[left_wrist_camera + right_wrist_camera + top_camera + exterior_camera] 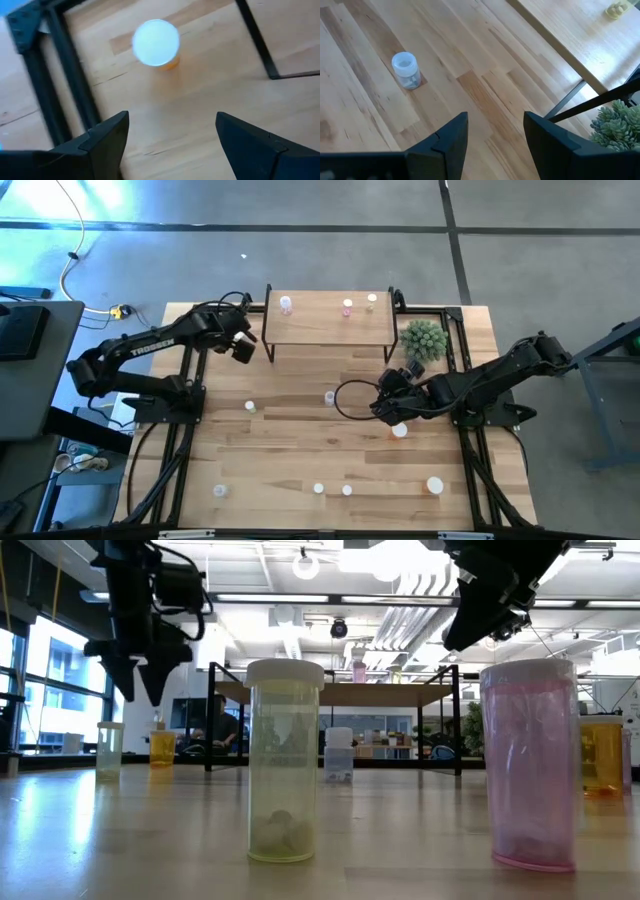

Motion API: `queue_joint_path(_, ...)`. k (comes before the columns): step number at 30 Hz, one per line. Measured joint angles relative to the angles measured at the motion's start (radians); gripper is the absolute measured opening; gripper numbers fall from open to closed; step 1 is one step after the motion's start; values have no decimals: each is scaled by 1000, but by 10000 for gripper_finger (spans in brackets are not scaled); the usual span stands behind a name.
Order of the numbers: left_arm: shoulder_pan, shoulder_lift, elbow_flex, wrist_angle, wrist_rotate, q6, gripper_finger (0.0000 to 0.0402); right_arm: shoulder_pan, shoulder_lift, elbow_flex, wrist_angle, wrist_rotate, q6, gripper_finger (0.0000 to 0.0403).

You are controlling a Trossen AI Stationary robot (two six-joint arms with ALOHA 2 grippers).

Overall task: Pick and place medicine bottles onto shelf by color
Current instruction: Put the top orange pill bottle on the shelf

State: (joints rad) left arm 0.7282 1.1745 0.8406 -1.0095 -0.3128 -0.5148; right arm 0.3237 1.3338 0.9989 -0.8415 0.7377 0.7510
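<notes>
The shelf [330, 328] stands at the table's far middle and carries three bottles, among them a pink one [347, 307] and a pale yellow one [371, 300]. My left gripper [243, 348] hangs open by the shelf's left end, above an orange bottle with a white cap [156, 42] that stands on the table ahead of the fingers [172, 120]. My right gripper [385, 395] is open above the table right of centre, with nothing between its fingers [495, 120]. A clear bottle [406, 70] stands upright on the table ahead of it.
More bottles stand along the table's near side, such as a yellow-green one [285, 760] and a pink one [530, 765]; an orange one [400, 430] stands below my right arm. A green spiky plant [424, 340] sits by the shelf's right end. Black frame rails [55, 85] run beside the left gripper.
</notes>
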Motion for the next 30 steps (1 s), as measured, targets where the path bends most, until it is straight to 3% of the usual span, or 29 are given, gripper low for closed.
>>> queue_joint_path(7,61,37,0,124,144,81,287,0,0,0,3,-1,0,183)
queue_joint_path(18,237,38,0,153,176,107,287,0,0,0,33,0,-22,183)
queue_joint_path(22,258,39,0,188,220,82,287,0,0,0,74,1,-64,183)
queue_joint_path(30,258,71,0,224,200,18,287,0,0,0,113,0,-105,183)
